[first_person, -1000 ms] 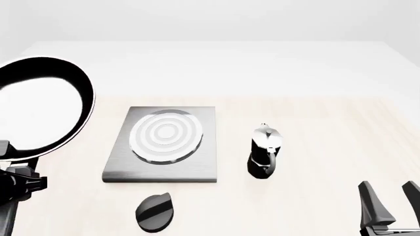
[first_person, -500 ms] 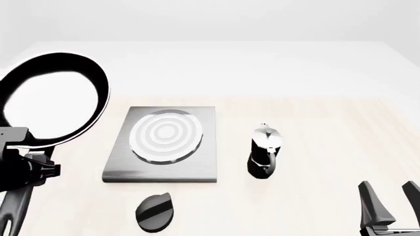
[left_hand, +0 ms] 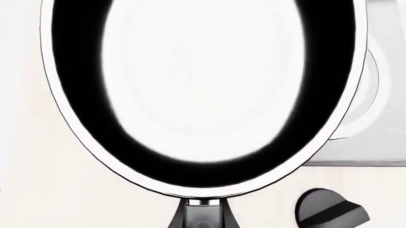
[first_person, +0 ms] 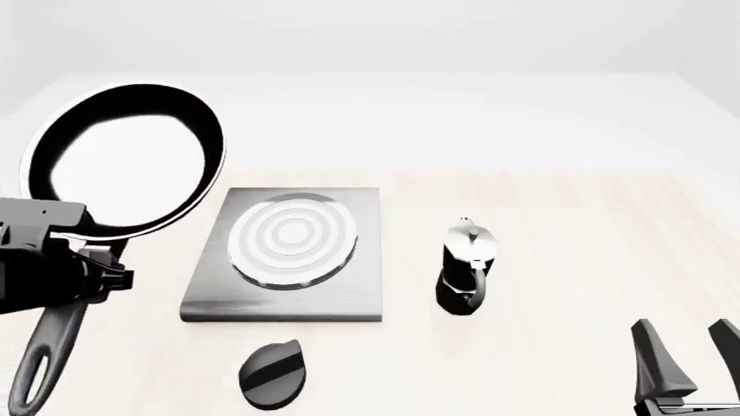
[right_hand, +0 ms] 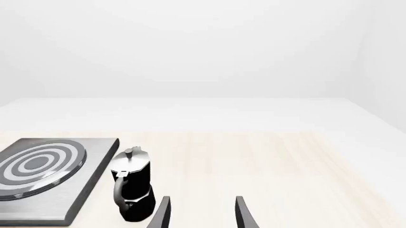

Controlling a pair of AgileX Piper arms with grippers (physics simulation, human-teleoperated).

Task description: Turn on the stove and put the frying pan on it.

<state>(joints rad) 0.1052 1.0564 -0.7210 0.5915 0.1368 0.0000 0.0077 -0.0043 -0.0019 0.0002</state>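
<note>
My left arm holds the frying pan (first_person: 125, 160) aloft by its long handle, the pan raised at the left of the front view, just left of the stove (first_person: 289, 256) and nearest its far-left corner in that picture. The left gripper (first_person: 81, 277) is clamped on the handle partway down (the fingers themselves are lost in the black of the arm), with the handle's looped end hanging below toward the table's near edge. The pan tilts its pale inside up toward the camera.

The stove lies flat at mid-table, its ringed burner (first_person: 293, 238) bare. The black oval knob (first_person: 275, 373) sits apart from the plate, just in front of it. A moka pot (first_person: 467, 267) stands upright to the stove's right, close but not touching.

My right gripper (first_person: 682, 360) waits low at the near right, well apart from everything, its 2 fingers spread and holding nothing.

I can read no writing or brand on any item.

The left wrist view fills with the pan's inside (left_hand: 203, 85), and shows the stove's corner (left_hand: 374, 152) and the knob (left_hand: 331, 212) past its rim. The right wrist view shows the moka pot's side handle (right_hand: 119, 189) and the gap between the right fingers (right_hand: 161, 213).
</note>
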